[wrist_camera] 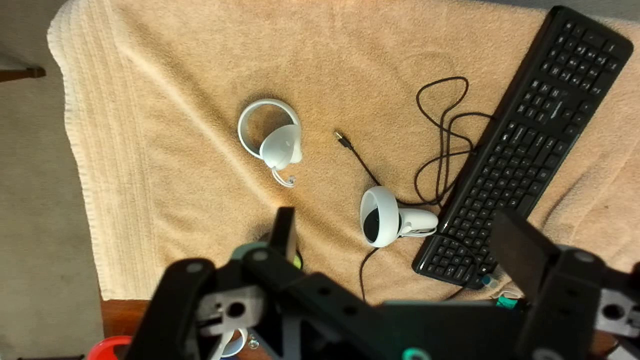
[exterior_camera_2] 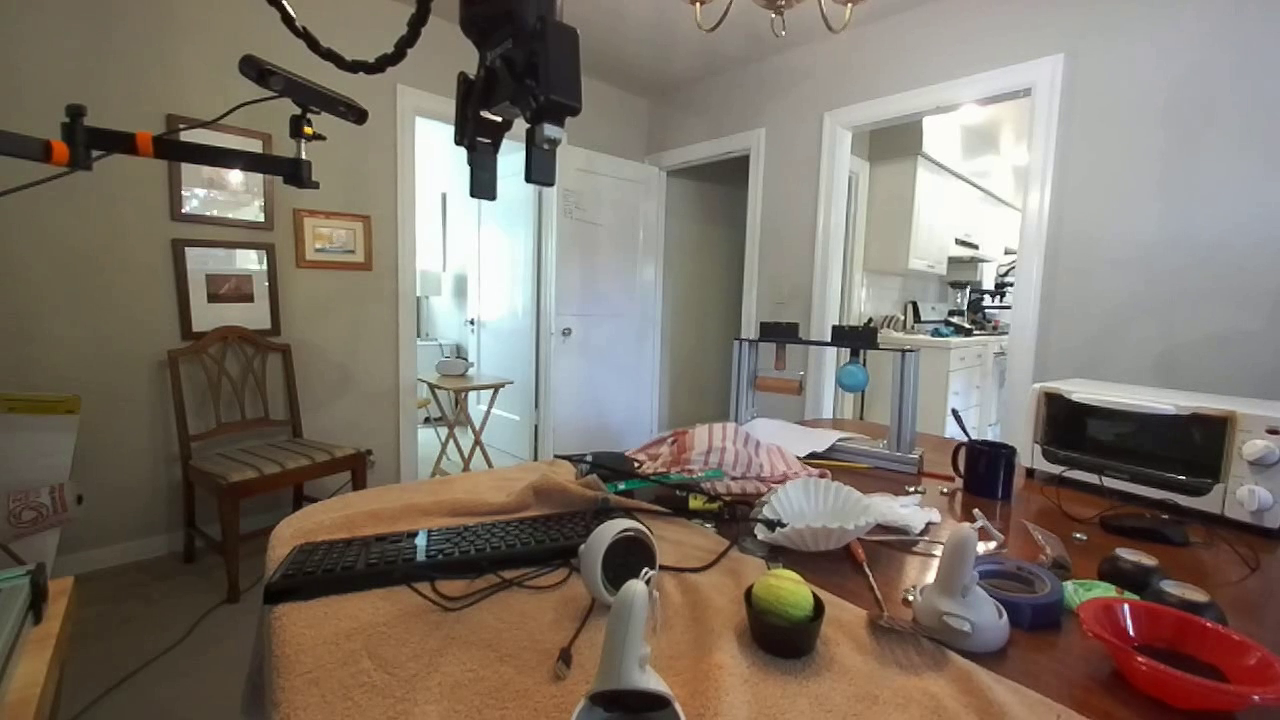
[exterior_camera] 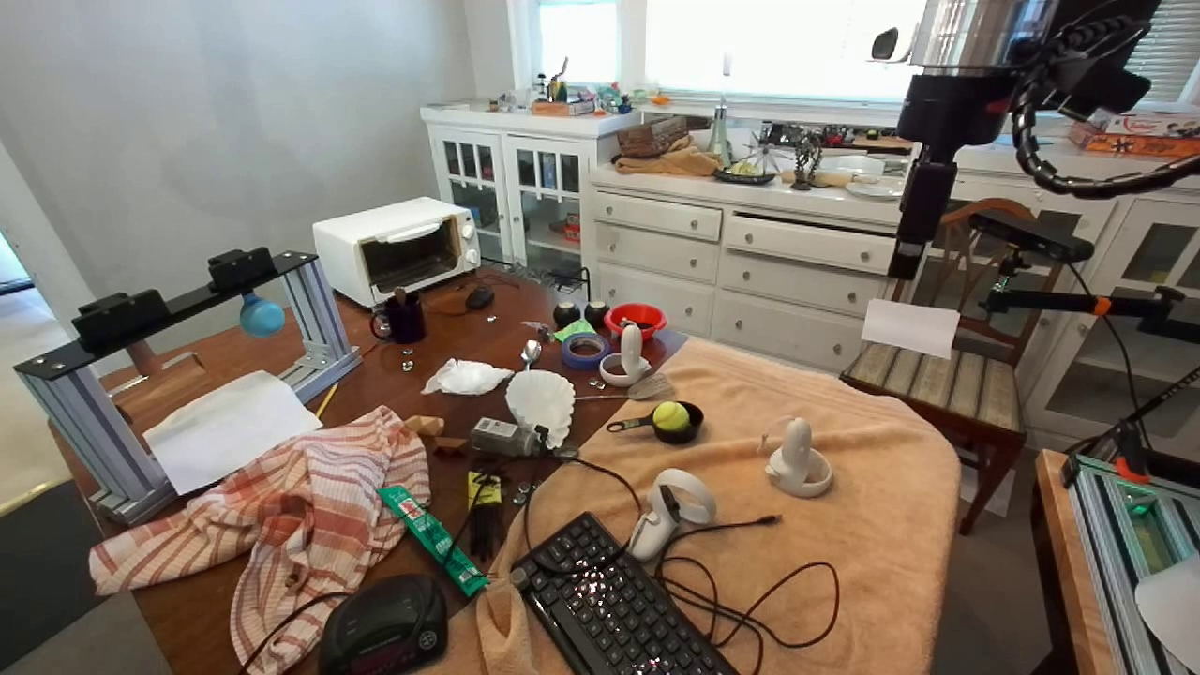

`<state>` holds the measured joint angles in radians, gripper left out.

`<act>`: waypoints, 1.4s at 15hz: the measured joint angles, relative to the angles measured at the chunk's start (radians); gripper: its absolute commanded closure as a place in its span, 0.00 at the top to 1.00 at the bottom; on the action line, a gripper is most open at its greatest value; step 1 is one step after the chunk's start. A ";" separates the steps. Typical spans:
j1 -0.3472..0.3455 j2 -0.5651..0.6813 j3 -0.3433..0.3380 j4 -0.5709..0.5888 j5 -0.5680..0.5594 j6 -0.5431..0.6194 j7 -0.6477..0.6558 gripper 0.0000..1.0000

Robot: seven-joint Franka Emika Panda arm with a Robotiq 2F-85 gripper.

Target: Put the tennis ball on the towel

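Observation:
The tennis ball (exterior_camera: 670, 416) is fuzzy and yellow-green. It sits in a black measuring cup (exterior_camera: 692, 435) on the peach towel (exterior_camera: 844, 572). In an exterior view the ball (exterior_camera_2: 783, 597) rises above the rim of the cup (exterior_camera_2: 785, 638). A striped red-and-white cloth (exterior_camera: 323, 487) lies crumpled on the brown table. My gripper (exterior_camera_2: 512, 174) is open and empty, high above the towel; it also shows in an exterior view (exterior_camera: 907, 261). In the wrist view the fingers (wrist_camera: 400, 230) are wide apart, and the left finger hides most of the ball (wrist_camera: 298, 261).
White controllers (exterior_camera: 799, 464) (exterior_camera: 667, 516), a black keyboard (exterior_camera: 619, 600) and loose cables lie on the towel. Behind are a red bowl (exterior_camera: 636, 321), blue tape (exterior_camera: 585, 350), a mug (exterior_camera: 405, 319) and a toaster oven (exterior_camera: 398, 248). A metal stand holds a light blue ball (exterior_camera: 262, 317).

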<state>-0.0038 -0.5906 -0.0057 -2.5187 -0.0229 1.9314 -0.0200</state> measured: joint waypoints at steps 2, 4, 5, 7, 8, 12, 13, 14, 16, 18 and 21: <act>0.000 0.000 0.000 0.000 -0.001 0.006 -0.003 1.00; -0.001 0.003 -0.006 -0.001 -0.006 0.046 -0.015 1.00; -0.005 0.008 -0.014 -0.001 -0.008 0.075 -0.022 1.00; -0.023 0.027 -0.036 -0.002 -0.024 0.129 -0.035 1.00; -0.033 0.040 -0.049 -0.002 -0.031 0.154 -0.046 1.00; -0.052 0.106 -0.124 0.007 -0.019 0.247 -0.115 1.00; -0.051 0.126 -0.147 0.012 0.001 0.266 -0.144 1.00; -0.050 0.147 -0.174 0.018 0.034 0.279 -0.180 1.00; -0.054 0.182 -0.217 0.032 0.082 0.280 -0.236 1.00; -0.057 0.182 -0.210 0.032 0.081 0.280 -0.236 1.00; -0.057 0.176 -0.197 0.032 0.081 0.280 -0.233 1.00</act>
<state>-0.0607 -0.4148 -0.2028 -2.4865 0.0585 2.2115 -0.2529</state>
